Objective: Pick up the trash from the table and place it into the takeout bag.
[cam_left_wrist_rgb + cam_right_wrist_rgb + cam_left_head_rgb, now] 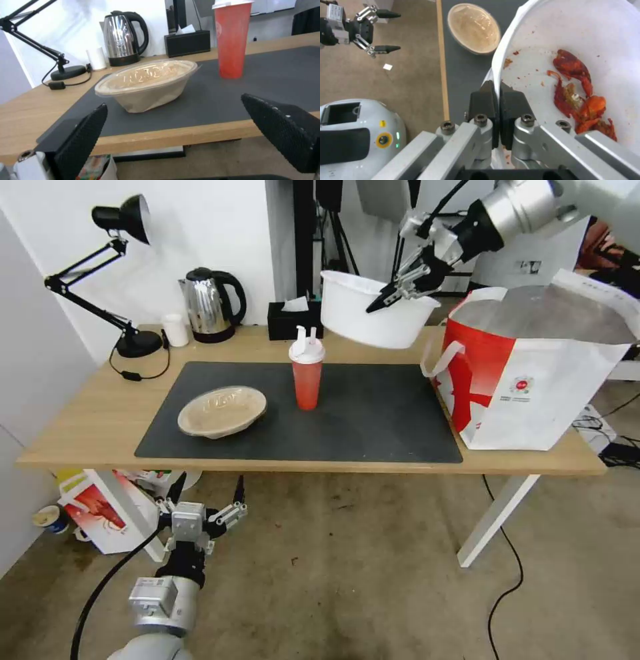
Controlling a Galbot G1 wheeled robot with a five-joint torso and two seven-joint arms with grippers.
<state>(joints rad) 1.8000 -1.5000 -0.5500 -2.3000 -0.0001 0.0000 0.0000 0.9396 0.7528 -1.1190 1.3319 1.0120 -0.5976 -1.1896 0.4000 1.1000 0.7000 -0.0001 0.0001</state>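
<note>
On my head camera the table (pixel 93 413) runs across the view with its dark mat (pixel 373 413), and the takeout bag (pixel 533 373) stands open on its right end, foil lining showing. I have the big white bowl (pixel 373 313) lifted clear of the table, tilted, just left of the bag's mouth and behind the cup; the right wrist camera shows red crayfish shells (pixel 580 97) lying inside it. My right gripper (pixel 393 293) is clamped on the bowl's rim, one finger inside and one outside. The tan lidded container (pixel 222 411) sits on the left part of the mat, and the red cup (pixel 307 373) with its white lid and straws stands upright near the mat's middle. My left gripper (pixel 207 500) hangs low in front of the table edge, fingers spread apart, holding nothing.
</note>
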